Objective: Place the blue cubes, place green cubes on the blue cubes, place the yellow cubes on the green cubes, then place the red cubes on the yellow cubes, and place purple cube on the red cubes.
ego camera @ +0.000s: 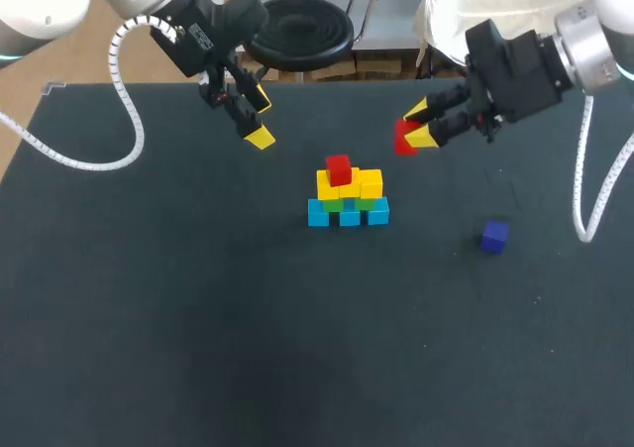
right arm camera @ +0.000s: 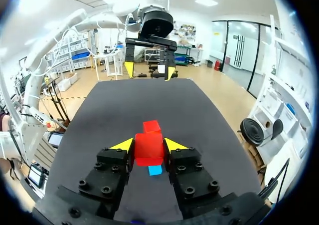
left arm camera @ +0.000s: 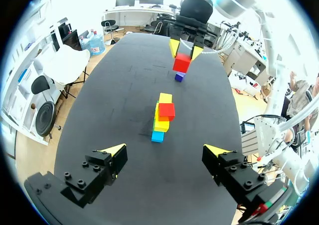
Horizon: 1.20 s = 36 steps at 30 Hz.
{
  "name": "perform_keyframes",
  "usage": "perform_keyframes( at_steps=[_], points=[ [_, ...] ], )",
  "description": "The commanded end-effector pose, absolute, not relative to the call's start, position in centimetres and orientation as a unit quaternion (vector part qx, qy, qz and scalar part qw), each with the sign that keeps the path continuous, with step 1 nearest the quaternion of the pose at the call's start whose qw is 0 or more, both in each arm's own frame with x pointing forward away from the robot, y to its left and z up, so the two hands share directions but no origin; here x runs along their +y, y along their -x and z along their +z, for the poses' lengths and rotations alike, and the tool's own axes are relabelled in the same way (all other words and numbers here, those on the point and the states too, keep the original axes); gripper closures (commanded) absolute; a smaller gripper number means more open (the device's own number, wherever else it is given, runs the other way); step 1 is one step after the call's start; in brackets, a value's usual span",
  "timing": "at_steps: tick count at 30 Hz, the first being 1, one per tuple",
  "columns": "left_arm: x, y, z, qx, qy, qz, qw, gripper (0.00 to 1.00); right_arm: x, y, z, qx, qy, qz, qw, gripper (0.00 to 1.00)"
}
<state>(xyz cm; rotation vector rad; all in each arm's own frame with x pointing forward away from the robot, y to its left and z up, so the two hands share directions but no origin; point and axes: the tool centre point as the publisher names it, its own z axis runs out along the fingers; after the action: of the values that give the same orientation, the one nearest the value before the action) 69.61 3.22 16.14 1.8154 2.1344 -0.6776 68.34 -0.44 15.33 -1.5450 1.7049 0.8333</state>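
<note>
Right claw grips a red cube between its tips, above the table toward the far right corner. Nearer, a purple cube lies alone, well apart from the stack at mid-table: blue row, green half hidden, three yellows, one red atop. Left claw hangs wide toward the far edge.
</note>
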Motion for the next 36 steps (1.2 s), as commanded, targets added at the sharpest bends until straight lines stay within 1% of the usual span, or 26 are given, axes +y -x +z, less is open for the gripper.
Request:
perform_keyframes(
  at_steps=[1,7,13,23,36],
  points=[
    [3.3,-69.5,16.1,0.734,-0.625,-0.233,0.131,0.0,-0.5,-68.4,15.3,0.654,0.594,0.321,0.341,1.0],
    [3.3,-69.5,16.1,0.734,-0.625,-0.233,0.131,0.0,-0.5,-68.4,15.3,0.654,0.594,0.321,0.341,1.0],
    [3.3,-69.5,16.1,0.734,-0.625,-0.233,0.131,0.0,1.5,-67.5,14.9,0.648,0.591,0.34,0.339,1.0],
    [3.3,-69.5,16.1,0.734,-0.625,-0.233,0.131,0.0,3.0,-67.4,13.7,0.679,0.574,0.335,0.311,1.0],
    [3.3,-69.5,16.1,0.734,-0.625,-0.233,0.131,0.0,4.3,-65.9,12.0,0.71,0.55,0.331,0.288,1.0]
  ],
)
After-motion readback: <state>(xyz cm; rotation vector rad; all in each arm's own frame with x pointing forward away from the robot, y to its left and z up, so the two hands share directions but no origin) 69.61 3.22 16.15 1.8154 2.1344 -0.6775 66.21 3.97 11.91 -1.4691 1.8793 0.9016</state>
